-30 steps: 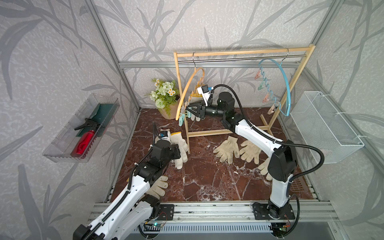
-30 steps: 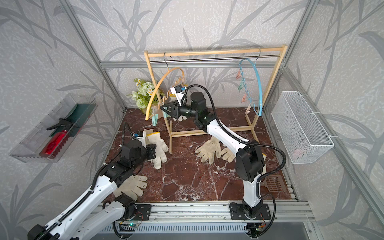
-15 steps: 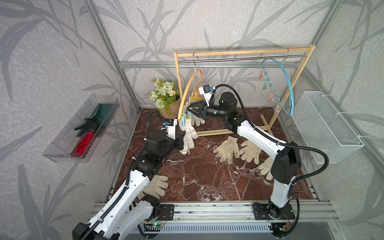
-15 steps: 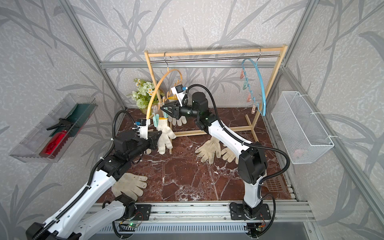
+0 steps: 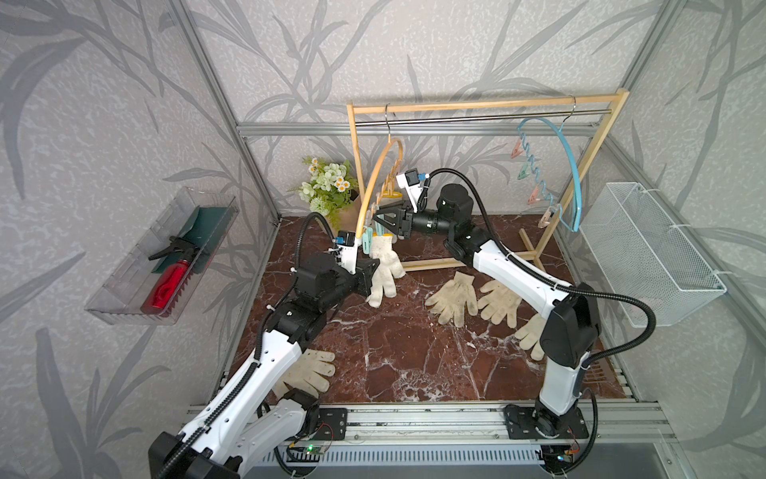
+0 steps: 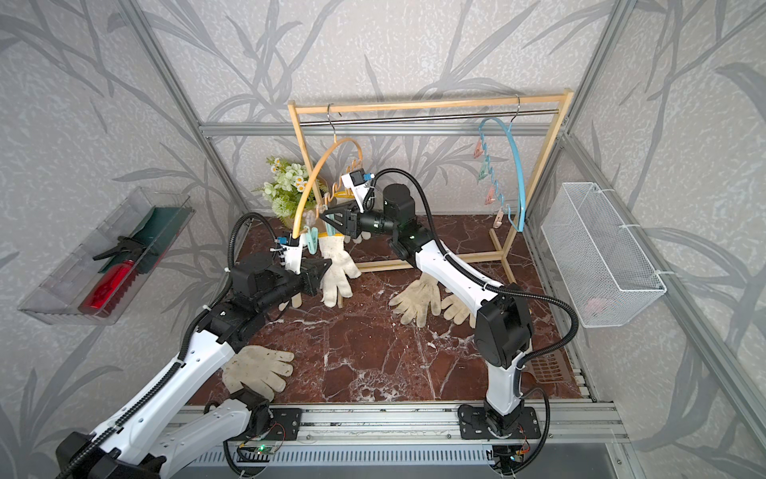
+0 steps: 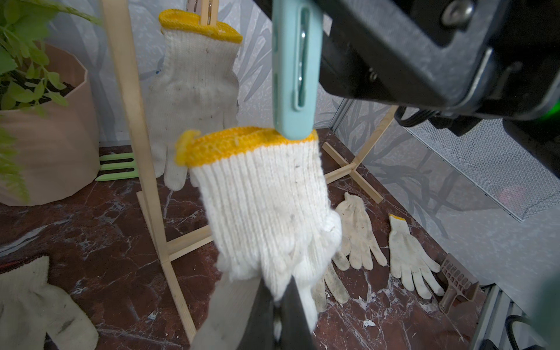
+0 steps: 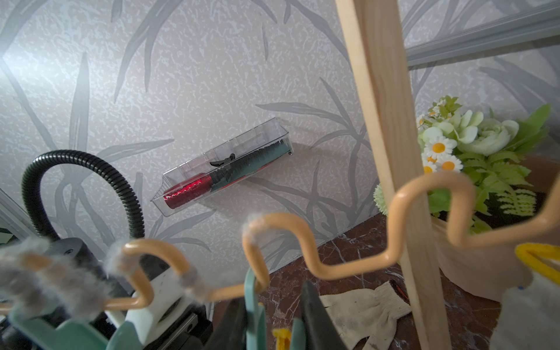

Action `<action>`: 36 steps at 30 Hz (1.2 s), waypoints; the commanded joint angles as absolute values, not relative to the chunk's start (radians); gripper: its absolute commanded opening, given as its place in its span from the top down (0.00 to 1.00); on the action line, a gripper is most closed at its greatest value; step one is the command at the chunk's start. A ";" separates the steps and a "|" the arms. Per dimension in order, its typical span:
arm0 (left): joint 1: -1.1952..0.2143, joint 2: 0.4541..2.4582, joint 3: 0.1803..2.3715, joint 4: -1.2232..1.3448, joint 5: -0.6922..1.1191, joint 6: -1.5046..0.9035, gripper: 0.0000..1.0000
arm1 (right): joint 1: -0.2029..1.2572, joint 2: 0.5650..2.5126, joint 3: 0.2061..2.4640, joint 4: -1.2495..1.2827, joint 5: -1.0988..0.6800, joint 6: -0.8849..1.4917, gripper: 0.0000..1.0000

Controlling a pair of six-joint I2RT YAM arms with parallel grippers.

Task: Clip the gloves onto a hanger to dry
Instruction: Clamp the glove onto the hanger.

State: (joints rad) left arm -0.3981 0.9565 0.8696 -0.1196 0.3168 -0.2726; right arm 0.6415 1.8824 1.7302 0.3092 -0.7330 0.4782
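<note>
Off-white knitted glove (image 7: 263, 206), yellow cuff at teal plastic clip (image 7: 295, 75) on curved orange hanger (image 5: 373, 182): left claw (image 5: 371, 271) clamped just below its cuff, right claw (image 5: 379, 222) squeezing the clip; one glove (image 7: 194, 91) already hangs there, several loose gloves (image 5: 454, 296) on marble worktop (image 5: 393, 340) below.

Top views: high, front, facing down, sharing the whole floor (image 5: 393, 344) — wrist cameras close up on a teal clip (image 7: 295, 69).

No writing, label, brand mark, number or sign is legible anywhere in these views, on any surface or object.
</note>
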 commanded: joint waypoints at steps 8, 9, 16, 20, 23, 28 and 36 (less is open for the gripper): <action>-0.394 0.907 0.882 -0.107 0.353 -0.275 1.00 | 0.632 1.868 1.736 0.359 -0.735 0.494 0.72; -0.394 0.909 0.882 -0.106 0.355 -0.277 1.00 | 0.633 1.870 1.737 0.359 -0.734 0.494 0.72; -0.394 0.914 0.872 -0.107 0.393 -0.299 1.00 | 0.632 1.869 1.739 0.361 -0.729 0.495 0.72; -0.394 0.903 0.870 -0.112 0.393 -0.304 1.00 | 0.633 1.875 1.739 0.367 -0.729 0.502 0.72; -0.394 0.900 0.871 -0.118 0.395 -0.308 1.00 | 0.632 1.879 1.743 0.370 -0.729 0.508 0.72; -0.394 0.894 0.866 -0.108 0.384 -0.307 1.00 | 0.632 1.878 1.741 0.380 -0.736 0.518 0.72; -0.394 0.910 0.890 -0.077 0.390 -0.309 1.00 | 0.622 1.885 1.730 0.435 -0.756 0.577 0.72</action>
State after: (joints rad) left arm -0.3981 0.9134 0.8688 -0.1188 0.3771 -0.3092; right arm 0.6361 1.8824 1.7302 0.3473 -0.7429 0.5354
